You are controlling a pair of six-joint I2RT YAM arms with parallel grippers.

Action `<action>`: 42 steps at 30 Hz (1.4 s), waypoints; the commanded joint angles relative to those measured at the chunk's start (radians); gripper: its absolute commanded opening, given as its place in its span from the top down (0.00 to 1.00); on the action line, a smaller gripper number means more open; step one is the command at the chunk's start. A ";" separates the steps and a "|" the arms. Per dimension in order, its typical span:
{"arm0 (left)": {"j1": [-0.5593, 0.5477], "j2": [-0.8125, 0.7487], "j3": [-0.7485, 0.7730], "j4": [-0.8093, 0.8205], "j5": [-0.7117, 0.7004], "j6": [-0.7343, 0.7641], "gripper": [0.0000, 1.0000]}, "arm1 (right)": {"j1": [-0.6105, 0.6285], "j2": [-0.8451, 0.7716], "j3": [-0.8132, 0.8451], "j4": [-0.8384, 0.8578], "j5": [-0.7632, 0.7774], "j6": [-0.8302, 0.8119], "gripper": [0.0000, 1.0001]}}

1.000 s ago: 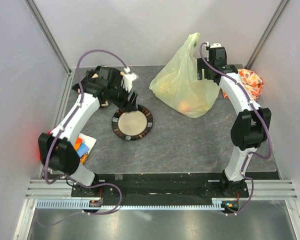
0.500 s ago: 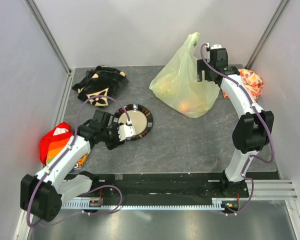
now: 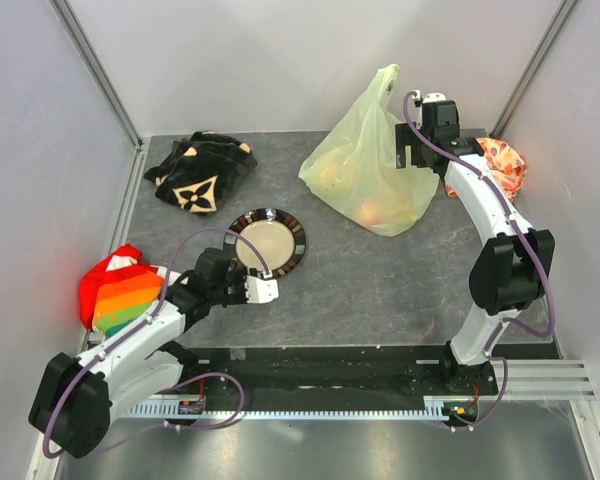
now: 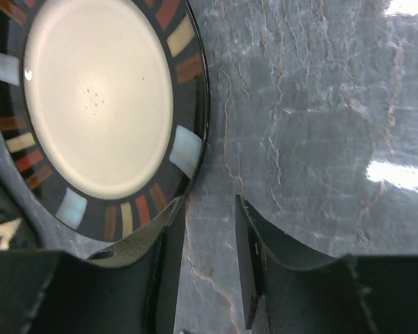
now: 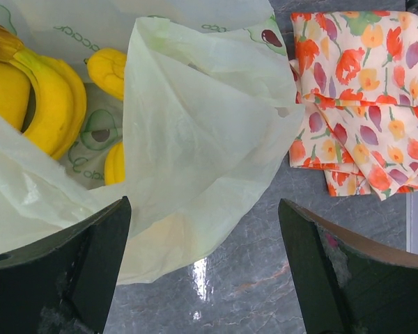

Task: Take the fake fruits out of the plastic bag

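The pale yellow-green plastic bag stands at the back right with one handle up. Fake fruits show through it as orange-yellow patches. In the right wrist view the bag is open, with a yellow banana bunch, a yellow oval fruit and more yellow pieces inside. My right gripper is wide open, right beside the bag's right side and above its folded edge, holding nothing. My left gripper hangs low over the table in front of the plate, jaws slightly apart and empty.
A round plate with a striped black rim lies left of centre. A black patterned cloth lies at the back left. An orange floral cloth lies right of the bag. A red rainbow item lies at the left edge.
My left arm has swung from the back left by the black cloth down to the near side of the plate. The right arm and bag have barely moved.
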 commanded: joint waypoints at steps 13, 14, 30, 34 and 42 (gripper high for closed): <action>-0.094 0.228 -0.127 0.494 -0.162 0.139 0.98 | 0.002 -0.092 -0.069 -0.011 -0.036 0.001 0.05; -0.099 0.216 -0.127 0.478 -0.165 0.141 0.98 | 0.005 -0.095 -0.072 -0.010 -0.039 -0.001 0.05; -0.375 -0.215 -0.201 0.119 -0.207 0.009 0.91 | 0.003 -0.124 -0.121 -0.002 -0.063 0.006 0.05; -0.375 -0.160 -0.206 0.267 -0.283 0.017 0.34 | 0.003 -0.127 -0.120 -0.002 -0.062 0.007 0.05; -0.373 -0.013 -0.216 0.403 -0.349 -0.031 0.28 | 0.003 -0.136 -0.129 0.001 -0.051 -0.001 0.05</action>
